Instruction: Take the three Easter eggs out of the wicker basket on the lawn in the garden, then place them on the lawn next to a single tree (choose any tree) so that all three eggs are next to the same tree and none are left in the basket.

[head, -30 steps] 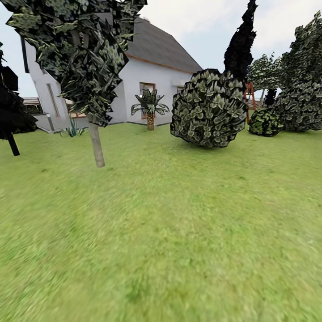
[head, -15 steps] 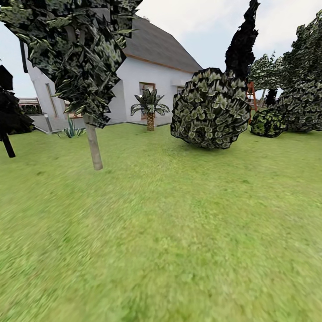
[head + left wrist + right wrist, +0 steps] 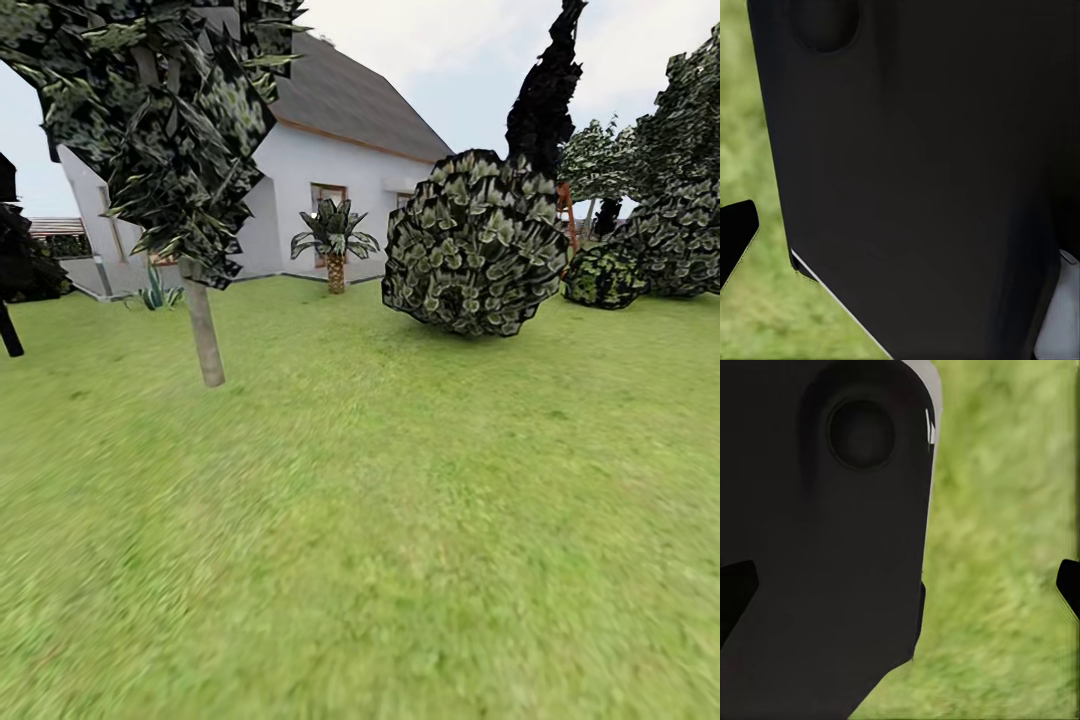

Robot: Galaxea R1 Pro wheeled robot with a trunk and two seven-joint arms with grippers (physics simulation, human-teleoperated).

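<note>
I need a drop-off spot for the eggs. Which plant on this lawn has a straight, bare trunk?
The tree at the head view's left: its pale trunk rises bare from the lawn. The round bush is leafy to the ground; the small palm has a short scaly trunk.

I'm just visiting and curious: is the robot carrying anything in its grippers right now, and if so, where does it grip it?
No, both grippers are empty. Both wrist views are mostly blocked by the robot's dark body, with only lawn beside it; no egg or basket is visible there.
</note>
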